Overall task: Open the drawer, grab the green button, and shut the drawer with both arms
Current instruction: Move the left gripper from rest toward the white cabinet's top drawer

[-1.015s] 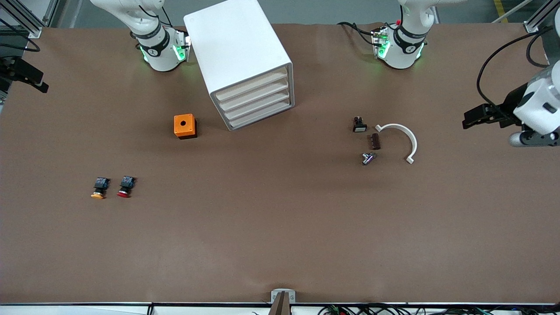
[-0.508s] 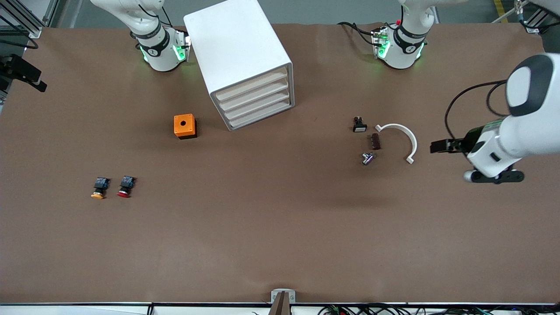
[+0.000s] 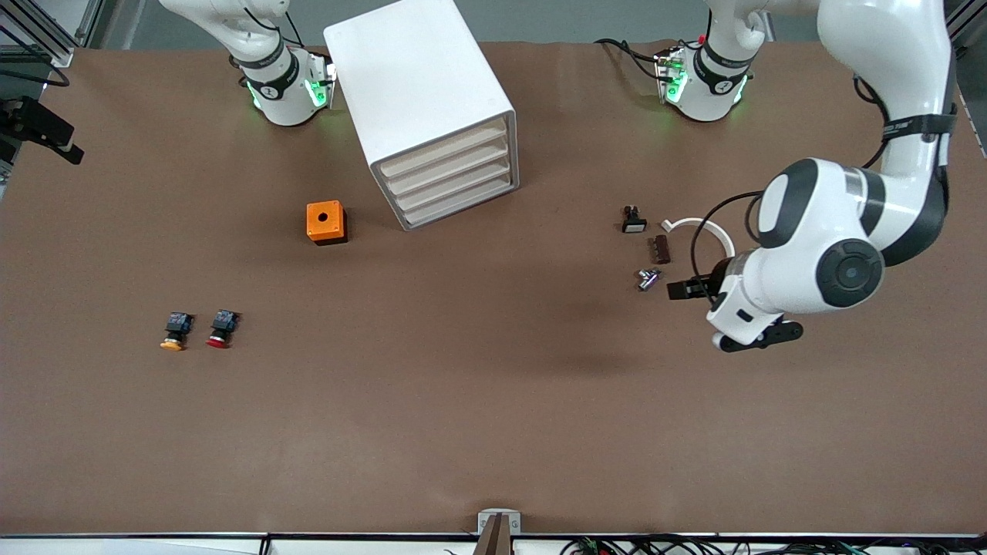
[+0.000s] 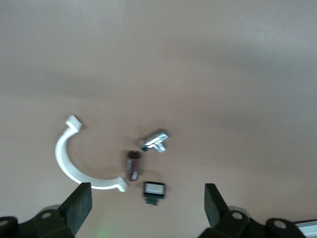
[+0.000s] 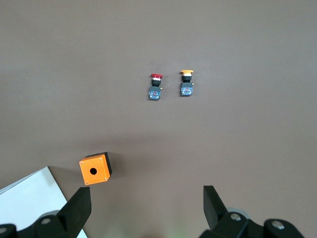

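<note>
Cabinet (image 3: 420,92) at table's (image 3: 493,432) twelve o'clock — box (image 3: 325,222) beside it, two buttons (image 3: 197,330) toward eight o'clock.

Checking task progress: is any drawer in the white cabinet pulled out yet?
No. In the front view all four drawer fronts of the white cabinet sit flush, including the lower drawer.

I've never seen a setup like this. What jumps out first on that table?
The big white left arm, bent over the small parts at its end of the table, its gripper open above a white curved piece. Next, the white cabinet with four shut drawers between the arms' bases, and an orange box beside it.
</note>
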Controlling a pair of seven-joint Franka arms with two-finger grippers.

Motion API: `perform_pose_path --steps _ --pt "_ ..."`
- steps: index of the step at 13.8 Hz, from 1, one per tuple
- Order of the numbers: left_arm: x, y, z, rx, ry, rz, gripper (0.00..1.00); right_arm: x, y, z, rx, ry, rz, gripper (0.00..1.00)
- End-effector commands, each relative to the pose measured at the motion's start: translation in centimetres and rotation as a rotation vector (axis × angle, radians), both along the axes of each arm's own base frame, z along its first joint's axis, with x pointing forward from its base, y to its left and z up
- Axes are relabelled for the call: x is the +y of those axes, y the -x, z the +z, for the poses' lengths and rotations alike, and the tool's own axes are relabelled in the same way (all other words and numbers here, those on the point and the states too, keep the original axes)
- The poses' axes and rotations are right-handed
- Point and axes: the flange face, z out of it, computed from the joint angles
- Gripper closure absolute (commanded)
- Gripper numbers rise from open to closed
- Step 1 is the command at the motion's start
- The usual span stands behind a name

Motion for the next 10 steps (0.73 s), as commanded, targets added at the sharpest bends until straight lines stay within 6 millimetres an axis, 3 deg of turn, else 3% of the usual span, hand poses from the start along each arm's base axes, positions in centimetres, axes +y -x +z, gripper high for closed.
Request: perform_pose_path --steps 1,3,8,10 --pt "-2.1 -0.5 -0.4 0.031 0.048 0.096 0.0 0.2 0.8 0.2 -0.013 -0.01 -0.002 0.0" --pt "-5.2 -0.1 -1.3 0.047 0.022 0.144 0.0 0.0 0.8 0.1 -0.011 -0.011 -0.004 0.0" --pt "-10.3 0.1 -3.0 0.208 0.127 0.405 0.0 -0.1 0.8 0.1 -0.012 -0.011 0.004 0.0" --pt "-11.4 0.2 -3.3 0.306 0.176 0.534 0.0 -0.1 0.8 0.0 -0.01 -0.009 0.004 0.0"
